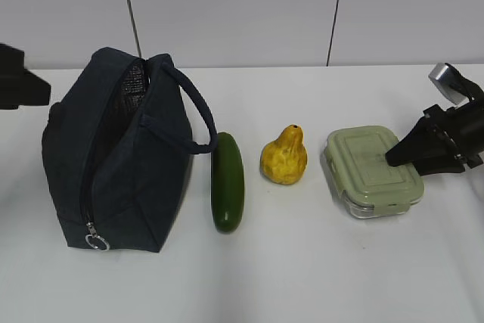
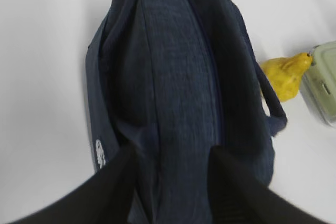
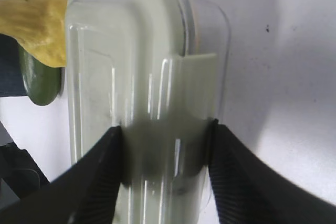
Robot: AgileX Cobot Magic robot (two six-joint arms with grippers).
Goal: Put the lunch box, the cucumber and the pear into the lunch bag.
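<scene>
Nothing is in the lunch bag [image 1: 121, 164] yet, so all three things are left to pack. The bag stands on the left side of the white table [image 1: 318, 277], and its zipper is partly open, with silver lining showing near the top. The cucumber [image 1: 228, 181] lies just beside the bag, close to the strap. The pear [image 1: 284, 155] sits next to the cucumber, a little apart from it. The lunch box [image 1: 372, 171] with the pale green lid is on the right, near the pear. The right gripper [image 3: 165, 156] is at the right end of the lunch box. Its two black fingers [image 3: 94, 177] are spread apart with the end of the box between them, and they look very close to its sides, but I cannot tell if they are squeezing it yet. The box sits flat on the table, so it is not lifted. The left gripper [image 2: 170, 182] is to the left of the bag with its fingers apart and holds nothing. I think the box is the first thing to go in, then the cucumber and the pear
</scene>
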